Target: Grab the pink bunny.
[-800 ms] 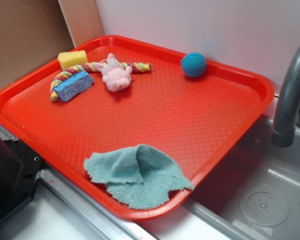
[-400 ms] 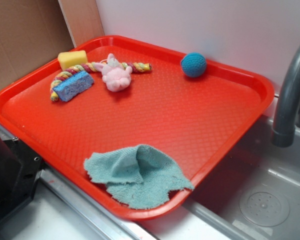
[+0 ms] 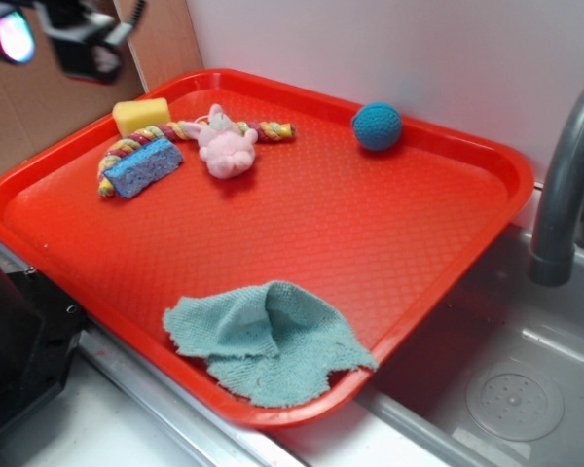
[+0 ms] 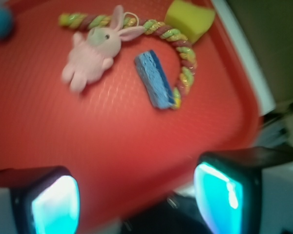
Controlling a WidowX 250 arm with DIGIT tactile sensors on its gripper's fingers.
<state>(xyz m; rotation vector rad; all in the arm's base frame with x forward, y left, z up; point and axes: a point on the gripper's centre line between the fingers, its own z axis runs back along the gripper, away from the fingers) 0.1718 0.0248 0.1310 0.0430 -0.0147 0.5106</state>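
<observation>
Entering at the tray's far left corner, the gripper, jaws apart, is new; tray holds bunny, untouched.

Plenty of open room across the middle of the red tray. The pink bunny is boxed in though: braided rope touching behind its ears, blue sponge just beside it, yellow sponge near. Its ball-side flank and front are clear. Faucet stands well apart.
</observation>
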